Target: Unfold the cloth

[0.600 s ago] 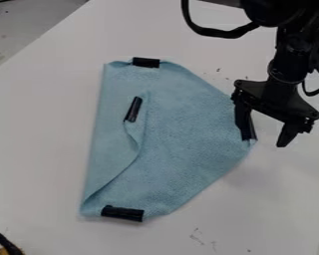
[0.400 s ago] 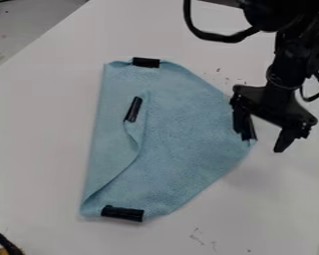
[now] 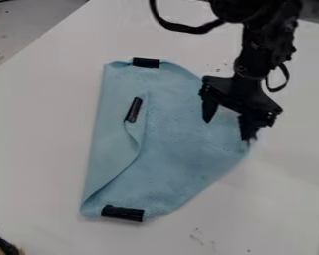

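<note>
We see blue cloth (image 3: 182,154) on desk (image 3: 42,149), inward from desk's slanted upper-left edge, one corner folded in. We judge it light, soft, floppy, hard to damage; we'd take hold at black tape (image 3: 133,109) on folded-in corner. Pincer (image 3: 228,128) spread wide over cloth's right side, nothing between its tips; whether they touch cloth, we can't tell.

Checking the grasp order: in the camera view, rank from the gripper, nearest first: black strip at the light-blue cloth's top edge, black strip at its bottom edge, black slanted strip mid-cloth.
From the gripper:
1. Mid-cloth black slanted strip, by the folded-back flap.
2. Top-edge black strip, upper left of the gripper.
3. Bottom-edge black strip, lower left.
</note>
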Robot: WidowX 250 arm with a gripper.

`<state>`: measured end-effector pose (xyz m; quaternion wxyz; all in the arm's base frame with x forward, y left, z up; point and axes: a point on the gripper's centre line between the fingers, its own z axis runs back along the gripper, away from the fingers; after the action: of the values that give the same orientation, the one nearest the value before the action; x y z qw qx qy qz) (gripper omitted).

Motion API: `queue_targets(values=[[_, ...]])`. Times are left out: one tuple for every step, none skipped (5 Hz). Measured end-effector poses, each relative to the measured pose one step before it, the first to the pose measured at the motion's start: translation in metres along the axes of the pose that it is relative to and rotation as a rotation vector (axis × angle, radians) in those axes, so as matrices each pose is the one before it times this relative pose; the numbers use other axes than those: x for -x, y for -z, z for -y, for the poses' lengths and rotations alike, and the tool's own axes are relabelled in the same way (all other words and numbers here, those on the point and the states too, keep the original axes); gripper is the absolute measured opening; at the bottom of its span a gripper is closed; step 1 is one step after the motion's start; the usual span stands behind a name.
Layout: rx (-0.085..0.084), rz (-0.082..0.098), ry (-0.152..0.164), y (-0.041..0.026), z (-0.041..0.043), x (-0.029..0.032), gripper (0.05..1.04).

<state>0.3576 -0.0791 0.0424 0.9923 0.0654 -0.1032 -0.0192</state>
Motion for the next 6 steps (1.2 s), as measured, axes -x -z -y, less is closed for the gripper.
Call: queue_targets(values=[[-0.0317, 0.0109, -0.0362, 0.00189, -0.04062, 0.00016, 1.001], [-0.0337, 0.0153, -0.0590, 0.01276, -0.04084, -0.00016, 1.001], [-0.0109, 0.0110, -0.0246, 0.01220, -0.02419, -0.00388, 1.001], [-0.0039, -0.0282, -0.0118, 0.01336, -0.01742, 0.00313, 1.001], [0.0092, -0.0214, -0.0188, 0.01082, -0.00990, 0.00348, 1.001], [0.0091, -0.0038, -0.0052, 0.00193, -0.00391, 0.00121, 1.001]])
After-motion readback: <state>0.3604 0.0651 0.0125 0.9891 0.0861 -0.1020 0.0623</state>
